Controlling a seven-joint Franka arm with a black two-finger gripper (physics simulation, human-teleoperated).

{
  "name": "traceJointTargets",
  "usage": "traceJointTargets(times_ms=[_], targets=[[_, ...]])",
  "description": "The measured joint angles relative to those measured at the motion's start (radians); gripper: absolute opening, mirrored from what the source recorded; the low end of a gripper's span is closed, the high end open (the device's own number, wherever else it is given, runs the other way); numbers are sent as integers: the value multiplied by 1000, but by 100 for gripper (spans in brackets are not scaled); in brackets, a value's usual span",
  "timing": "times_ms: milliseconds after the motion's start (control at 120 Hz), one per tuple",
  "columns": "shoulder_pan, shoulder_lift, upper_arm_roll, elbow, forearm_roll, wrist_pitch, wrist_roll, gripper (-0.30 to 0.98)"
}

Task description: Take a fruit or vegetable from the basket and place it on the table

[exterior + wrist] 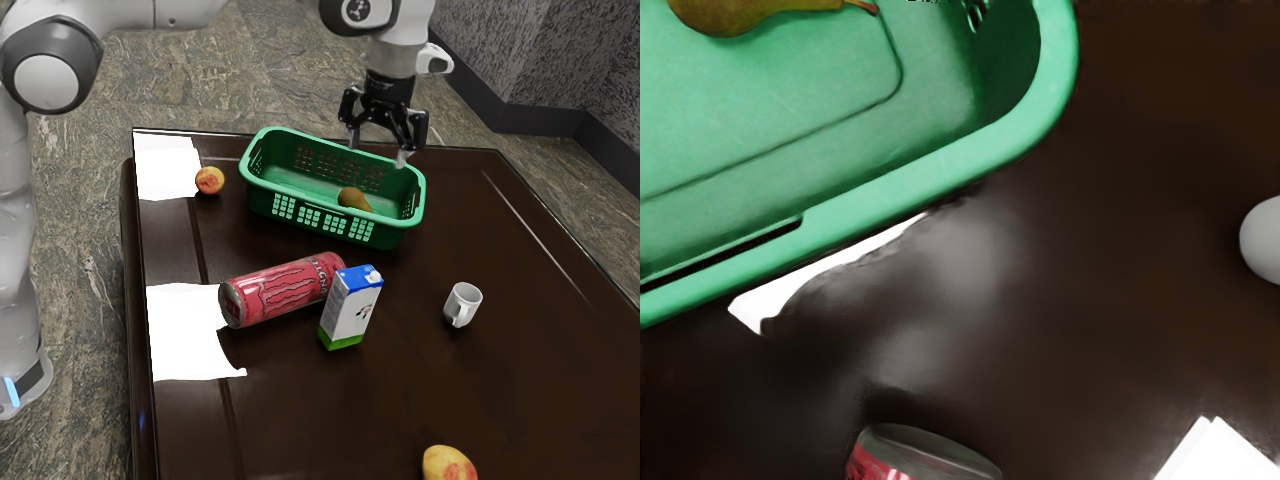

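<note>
Pear (353, 199) is inside the green basket (388, 236), lying on its side on the basket's floor. Stem points to the short end wall at the exterior view's right. Black gripper (378, 147) points down, jaws spread, nothing pinched between them. From where I stand, the fingertips line up with the basket's far long rim, near its end at the exterior view's right; exact height can't be told. Pear apart from both fingertips.

Basket sits upright on the dark, glossy surface (540, 380). Peach (210, 180) on the surface, just beside the basket's short end at the exterior view's left. Red can (285, 288) lies on its side, on the exterior camera's side of the basket and apart from it. White, blue and green carton (350, 308) stands upright by the can's end at the exterior view's right; touching or not, can't tell. White mug (463, 305) upright, apart from the carton, farther to the exterior view's right. Yellow-red fruit (449, 465) at the exterior view's lower edge, well apart from the basket. Wrist view: pear, basket corner, one end of the can, part of the mug. Grey stone floor (250, 60) around the surface.
</note>
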Motion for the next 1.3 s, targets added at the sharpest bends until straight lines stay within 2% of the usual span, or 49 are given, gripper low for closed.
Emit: traceJointTargets(times_ms=[225, 467, 642, 792, 992, 1108, 1142, 1300], targets=[[79, -9, 0, 5, -17, 17, -549, 69], [136, -21, 6, -12, -21, 22, -943, 69], [43, -39, 129, -145, -25, 42, -944, 69], [20, -40, 178, -202, -41, 81, -889, 68], [82, 24, 181, -157, -73, 103, -808, 69], [294, 109, 179, -61, -93, 110, -765, 69], [326, 113, 180, -50, -94, 113, -754, 69], [243, 115, 172, -39, -95, 139, -718, 69]])
